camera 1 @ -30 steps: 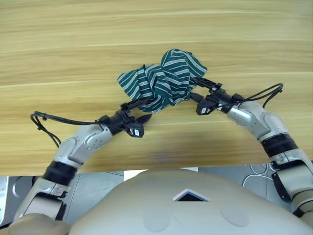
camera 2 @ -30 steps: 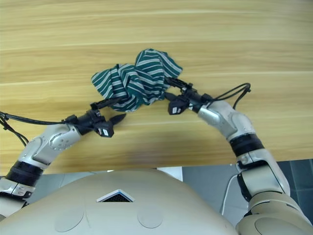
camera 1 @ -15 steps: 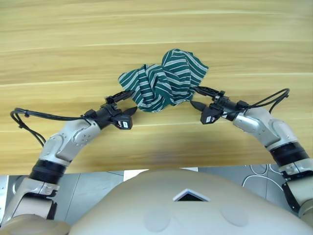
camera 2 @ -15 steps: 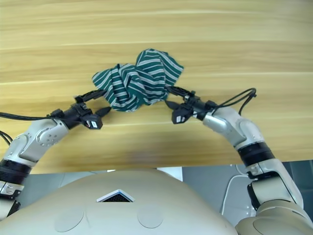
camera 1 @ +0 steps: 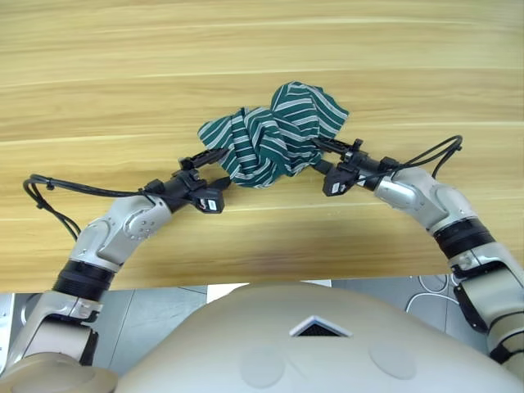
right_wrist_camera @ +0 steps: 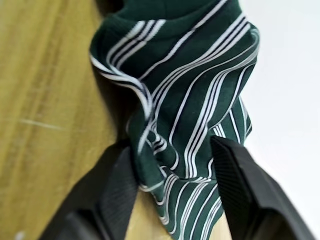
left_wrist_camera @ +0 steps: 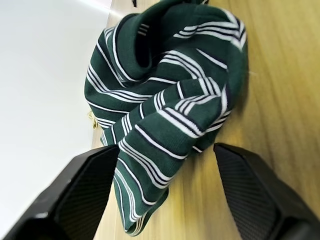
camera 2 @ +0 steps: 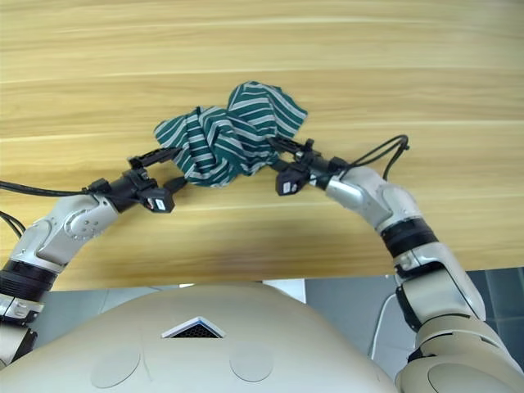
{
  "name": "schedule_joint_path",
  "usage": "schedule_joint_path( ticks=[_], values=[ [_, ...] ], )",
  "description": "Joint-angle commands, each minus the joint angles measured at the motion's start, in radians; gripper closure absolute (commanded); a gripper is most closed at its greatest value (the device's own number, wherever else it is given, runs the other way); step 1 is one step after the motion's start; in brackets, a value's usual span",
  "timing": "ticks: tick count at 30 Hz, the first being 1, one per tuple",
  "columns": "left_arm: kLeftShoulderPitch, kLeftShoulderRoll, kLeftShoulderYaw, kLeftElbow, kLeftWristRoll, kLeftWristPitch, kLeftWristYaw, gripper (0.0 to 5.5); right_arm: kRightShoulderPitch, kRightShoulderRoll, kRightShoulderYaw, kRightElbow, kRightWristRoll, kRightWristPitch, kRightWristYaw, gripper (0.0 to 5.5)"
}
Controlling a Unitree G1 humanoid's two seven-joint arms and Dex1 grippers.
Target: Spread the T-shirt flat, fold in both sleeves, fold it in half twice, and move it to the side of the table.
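A crumpled green T-shirt (camera 1: pixel 274 131) with white stripes lies bunched in a heap on the wooden table (camera 1: pixel 115 74). My left gripper (camera 1: pixel 223 168) is open at the heap's near-left edge; in its wrist view a low fold of the T-shirt (left_wrist_camera: pixel 165 100) lies between the two fingers (left_wrist_camera: pixel 85 190), closer to one of them. My right gripper (camera 1: pixel 315 153) is closing at the heap's near-right edge. Its fingers (right_wrist_camera: pixel 240 190) straddle a hanging fold of the T-shirt (right_wrist_camera: pixel 190 95), with cloth touching the inner side of one finger.
The table's near edge (camera 1: pixel 246 282) runs just behind both forearms. Bare wood stretches to the left, right and far side of the heap. Black cables (camera 1: pixel 74 192) loop off both wrists above the tabletop.
Over the last second the left gripper shifted left along the heap's near edge. The right gripper drew back slightly, then pushed forward so its fingers now straddle a fold.
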Motion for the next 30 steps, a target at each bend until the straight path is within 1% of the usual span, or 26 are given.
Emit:
schedule_joint_path(
  ticks=[1,3,12,17,30],
  values=[
    [0.045,0.011,-0.057,0.057,0.035,0.009,-0.059,1.93,0.071,-0.029,0.043,0.054,-0.025,0.007,0.073,3.90],
    [0.048,0.012,-0.051,0.051,0.027,0.004,-0.057,1.93,0.082,-0.034,0.038,0.043,-0.007,-0.004,0.077,4.32],
    [0.053,0.028,-0.067,0.031,0.005,-0.039,-0.079,1.93,0.087,-0.037,0.034,0.038,0.029,-0.012,0.082,5.46],
    [0.001,0.000,-0.022,0.057,0.044,-0.019,0.019,1.93,0.077,-0.027,0.037,0.061,0.027,-0.016,0.072,5.49],
    [0.000,0.004,0.040,-0.006,0.019,-0.035,0.054,1.93,0.046,-0.003,0.043,0.140,0.006,-0.037,0.040,5.49]
  ],
)
